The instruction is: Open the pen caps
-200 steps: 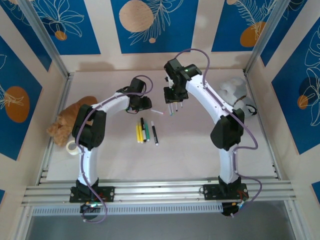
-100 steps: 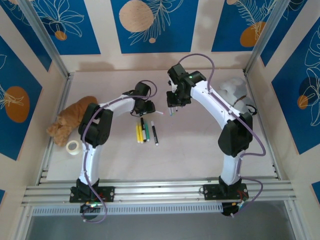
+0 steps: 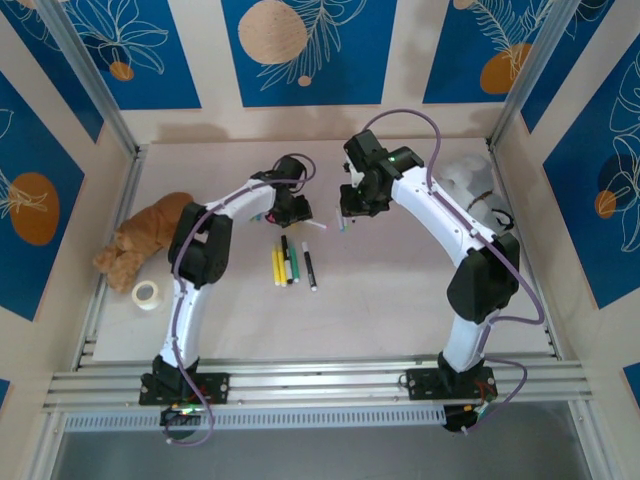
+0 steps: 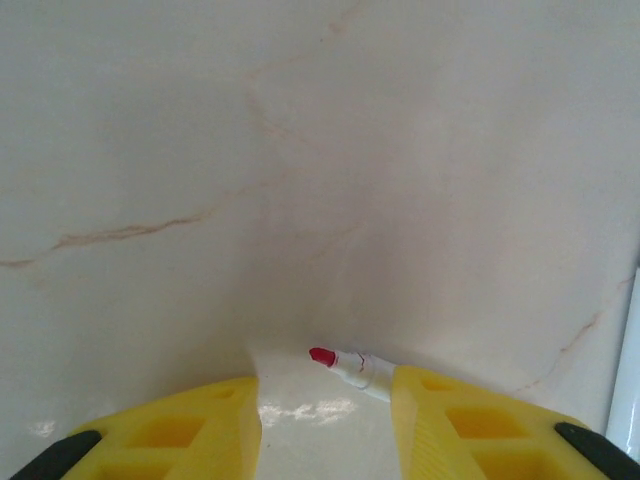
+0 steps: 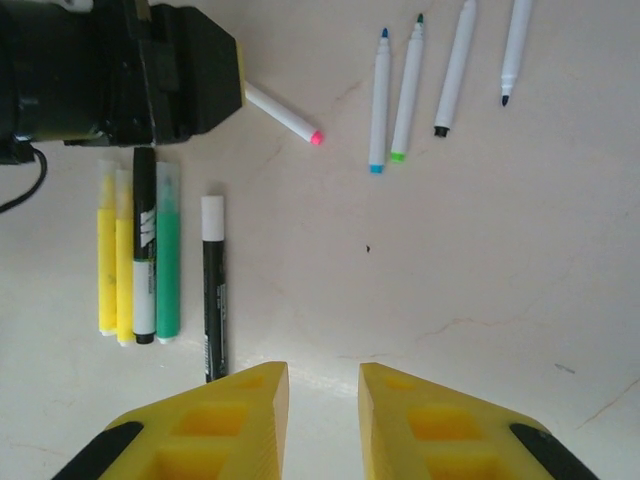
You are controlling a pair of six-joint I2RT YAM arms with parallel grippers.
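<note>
Top view: marker row [image 3: 290, 265] mid-table, five fat markers side by side. Left gripper [image 3: 293, 212] sits low just behind the row. Right gripper [image 3: 350, 208] is behind the row and off to its right, near the left one. Pink pen [image 3: 315, 225] lies just behind the row. Plush toy [image 3: 140, 240] and tape roll [image 3: 147, 295] are well left of the row and a white bundle [image 3: 465, 180] is far right of it; none block anything.

Left wrist: fingers [image 4: 200, 430] part open, pinching nothing. The pink pen's bare nib [image 4: 322, 356] lies between them, so that one is uncapped.

Right wrist: right gripper [image 5: 322, 385] slightly parted, empty. Four thin pens [image 5: 407, 90] lie right of the row with nibs bare, likely done. The row's caps [image 5: 167, 183] are still on, so about five are left. Cannot tell where the loose caps lie. The left gripper's body crowds the row's cap ends and could hinder the right arm.
</note>
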